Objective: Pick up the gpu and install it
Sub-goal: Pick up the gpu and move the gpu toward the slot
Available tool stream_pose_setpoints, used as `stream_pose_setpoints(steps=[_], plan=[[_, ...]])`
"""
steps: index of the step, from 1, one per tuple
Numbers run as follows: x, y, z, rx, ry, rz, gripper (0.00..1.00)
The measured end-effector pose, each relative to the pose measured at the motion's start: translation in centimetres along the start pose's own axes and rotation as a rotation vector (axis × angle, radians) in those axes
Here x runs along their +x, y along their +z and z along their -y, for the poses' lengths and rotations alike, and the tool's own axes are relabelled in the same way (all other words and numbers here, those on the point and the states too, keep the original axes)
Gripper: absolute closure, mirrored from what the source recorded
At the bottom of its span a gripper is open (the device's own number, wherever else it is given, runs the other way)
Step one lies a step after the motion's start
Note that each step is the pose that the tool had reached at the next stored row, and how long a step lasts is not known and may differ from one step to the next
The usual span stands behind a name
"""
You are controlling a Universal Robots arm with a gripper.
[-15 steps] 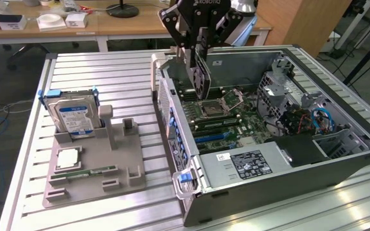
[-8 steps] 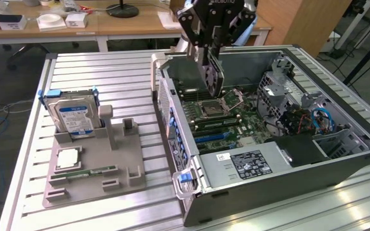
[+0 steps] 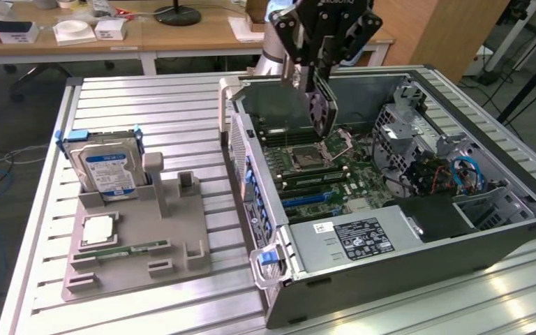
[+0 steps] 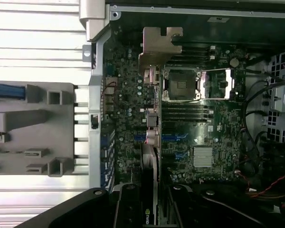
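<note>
One claw point(image 3: 313, 77) hangs in the upper middle of the exterior view, clamped on the gpu point(image 3: 322, 112). It holds the card on edge above the open case point(image 3: 417, 244), over the motherboard point(image 3: 329, 185) near the CPU socket point(image 3: 303, 159). In the wrist view the card runs edge-on from the claw to its metal bracket point(image 4: 159, 45). On the worktop point(image 3: 128, 105), at the exterior view's left, a grey holder point(image 3: 147, 244) carries a hard drive point(image 3: 108, 171).
</note>
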State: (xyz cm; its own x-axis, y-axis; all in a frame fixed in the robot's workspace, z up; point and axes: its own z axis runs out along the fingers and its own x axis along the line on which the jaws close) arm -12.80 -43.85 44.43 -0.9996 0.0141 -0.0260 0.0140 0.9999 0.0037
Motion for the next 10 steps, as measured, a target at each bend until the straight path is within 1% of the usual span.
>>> stream_pose_setpoints(steps=[7, 10], plan=[[-2.6, 0.07, -0.35, 0.0, 0.0, -0.0001, 0.74], [-3.5, 0.09, -0.49, 0.0, 0.0, 0.0, 0.74]])
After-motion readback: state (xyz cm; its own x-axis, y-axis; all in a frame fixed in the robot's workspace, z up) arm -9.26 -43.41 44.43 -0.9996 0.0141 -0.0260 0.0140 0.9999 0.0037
